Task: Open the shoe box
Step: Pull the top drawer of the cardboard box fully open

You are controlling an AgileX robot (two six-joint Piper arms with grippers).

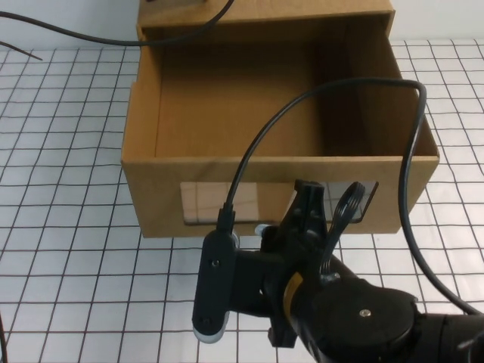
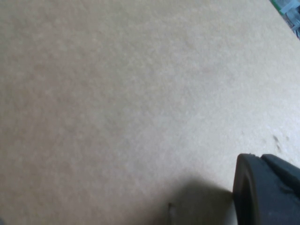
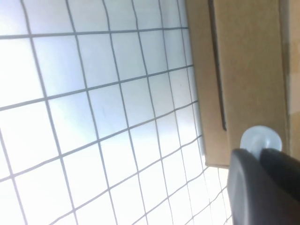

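Observation:
The brown cardboard shoe box (image 1: pixel 280 181) is a drawer type, and its tray is slid out toward me with the inside bare. Its outer sleeve (image 1: pixel 265 9) sits at the far end. My right gripper (image 1: pixel 308 195) is against the tray's front wall. In the right wrist view this gripper (image 3: pixel 262 157) is shut, with the translucent pull knob (image 3: pixel 261 138) pinched at its tips. My left gripper (image 2: pixel 267 192) rests close on a plain cardboard face (image 2: pixel 131 93) that fills its wrist view. In the high view only a dark bit of that arm shows above the sleeve.
The box stands on a white table with a black grid (image 1: pixel 60 227). A clear label window (image 1: pixel 219 203) is set in the tray's front. Black cables (image 1: pixel 333 89) arc over the tray and across the far left.

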